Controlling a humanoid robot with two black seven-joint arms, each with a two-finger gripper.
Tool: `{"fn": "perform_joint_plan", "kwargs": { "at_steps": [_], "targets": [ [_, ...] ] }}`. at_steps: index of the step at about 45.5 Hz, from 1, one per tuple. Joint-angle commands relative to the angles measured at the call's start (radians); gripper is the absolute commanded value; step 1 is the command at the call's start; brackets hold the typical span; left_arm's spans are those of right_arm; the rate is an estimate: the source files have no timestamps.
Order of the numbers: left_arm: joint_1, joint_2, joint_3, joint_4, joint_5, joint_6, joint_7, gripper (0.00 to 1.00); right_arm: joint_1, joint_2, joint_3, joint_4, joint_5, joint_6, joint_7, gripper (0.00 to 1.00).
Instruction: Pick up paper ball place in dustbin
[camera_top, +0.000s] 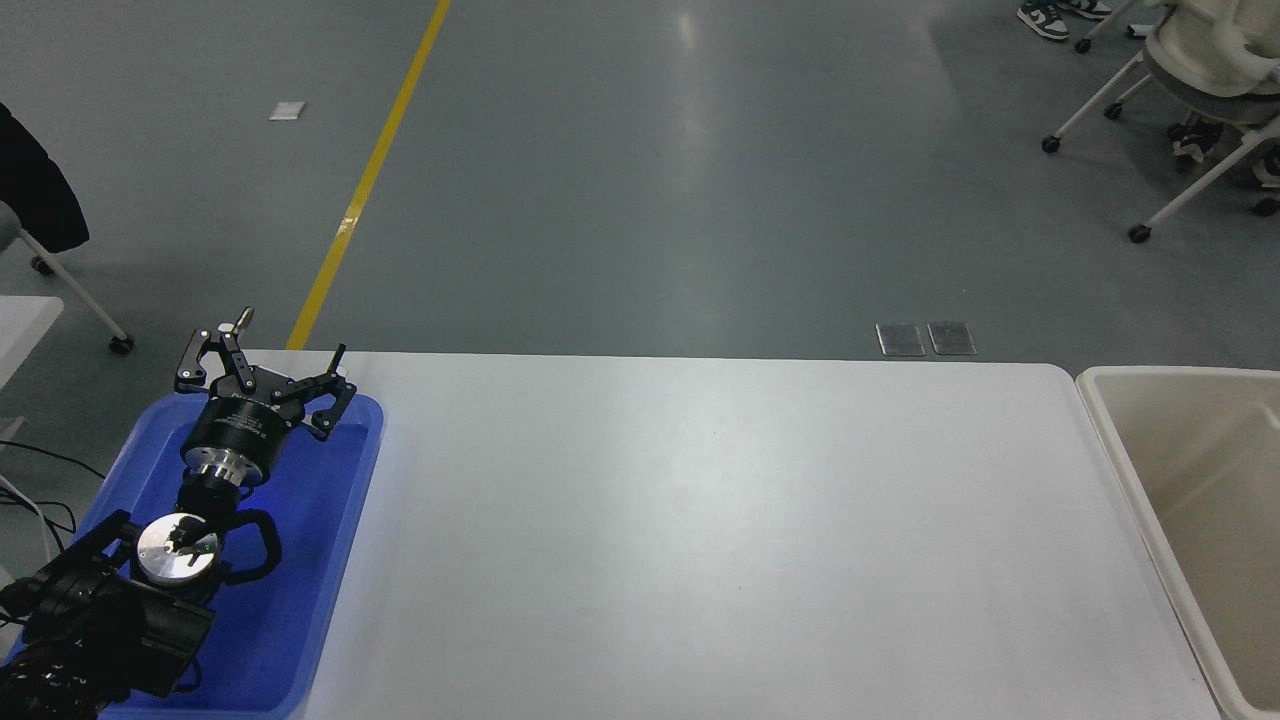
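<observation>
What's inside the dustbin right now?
The dustbin shows only bare cream walls; no paper ball in sight. Its bottom and right part run out of the picture, so those are unseen.

I see a blue tray at the lower left of the white table. A yellow floor line runs upper left; white chairs stand upper right.

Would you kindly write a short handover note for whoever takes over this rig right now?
Left gripper: open, holding nothing, parked over the blue tray at the table's left end.
Right gripper: out of view.
Dustbin: at the table's right end; the part of its inside that shows holds nothing.
Paper ball: not visible anywhere.
Done: cannot tell.
Left: find the ball, then bin it.
</observation>
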Motion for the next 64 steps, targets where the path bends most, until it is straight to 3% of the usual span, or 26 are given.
{"fn": "perform_joint_plan", "kwargs": {
  "at_steps": [1,10,19,26,31,64],
  "targets": [
    [0.0,0.0,0.0,0.0,0.0,0.0,0.001,1.0,-0.065,0.075,0.032,-0.045,0.004,-0.02,0.001,0.0],
    [0.001,0.0,0.0,0.0,-0.001,0.0,0.001,1.0,-0.072,0.1,0.032,-0.048,0.004,-0.026,0.001,0.01],
    [0.0,0.0,0.0,0.0,0.0,0.0,0.001,1.0,-0.072,0.109,0.032,-0.048,0.006,-0.028,0.001,0.33],
    [0.0,0.0,0.0,-0.001,0.0,0.0,0.001,1.0,-0.069,0.109,0.032,-0.048,0.006,-0.029,0.001,0.78],
    [0.0,0.0,0.0,-0.001,0.0,0.0,-0.001,1.0,-0.066,0.109,0.032,-0.045,0.006,-0.032,0.001,1.0],
    [0.0,0.0,0.0,-0.001,-0.001,0.0,-0.001,1.0,0.204,0.111,0.161,0.03,0.005,-0.017,0.012,1.0]
  ]
}}
